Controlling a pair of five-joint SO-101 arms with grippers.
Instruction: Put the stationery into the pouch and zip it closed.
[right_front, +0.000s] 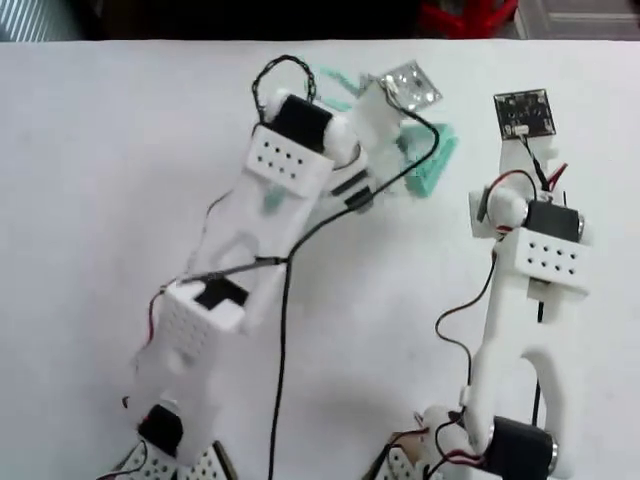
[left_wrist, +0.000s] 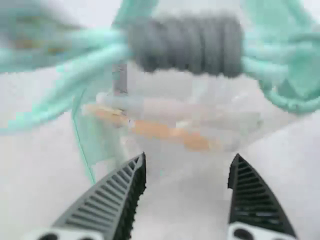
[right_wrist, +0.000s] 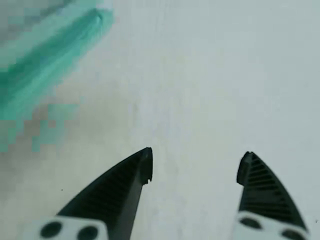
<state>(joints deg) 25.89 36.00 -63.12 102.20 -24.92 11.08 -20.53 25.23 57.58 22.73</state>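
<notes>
Pouch (right_front: 432, 160) is noted toward the table's (right_wrist: 210, 75) far side. It is clear-walled and teal-trimmed, and is judged light, limp and slippery. Left gripper (left_wrist: 187, 172) is spread wide, empty, just short of it. Right gripper (right_wrist: 195, 170) is likewise spread, empty. Hold is best taken at the grey-wrapped cord (left_wrist: 185, 45).

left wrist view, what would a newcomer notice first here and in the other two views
The clear pouch with teal trim stands out. It lies just ahead of the left gripper, whose fingers are open, and an orange stationery item shows through it below a grey coil. The right gripper is open over the bare white table, near the pouch's teal edge.
</notes>
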